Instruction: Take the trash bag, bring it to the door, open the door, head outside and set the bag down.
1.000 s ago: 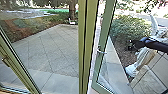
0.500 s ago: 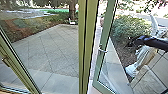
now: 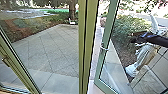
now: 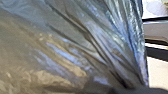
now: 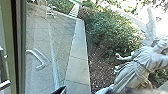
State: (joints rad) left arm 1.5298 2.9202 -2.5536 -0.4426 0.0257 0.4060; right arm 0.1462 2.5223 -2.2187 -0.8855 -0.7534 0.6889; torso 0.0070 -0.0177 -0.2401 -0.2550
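Note:
The green-framed glass door (image 3: 108,32) stands partly open in the head view, its silver handle (image 3: 104,49) on the near frame edge. My right gripper (image 3: 133,37) is raised at the right, beyond the door frame and apart from the handle. In the right wrist view, the door's frame (image 5: 13,45) runs along one side, with a pale handle shape (image 5: 40,60) on the glass. The trash bag (image 4: 62,50) is close up in the left wrist view, shiny and creased. Its folds draw together at my left gripper (image 4: 132,88), which is shut on them.
A thick green post (image 3: 87,47) stands between the fixed glass and the door. Outside are a paved patio (image 3: 50,50), a pale statue (image 3: 145,56) by a leafy bush (image 3: 130,26), and a stone walkway (image 5: 77,57).
The door has swung a little farther out, its frame shifting rightward in the head view. My right gripper has risen slightly.

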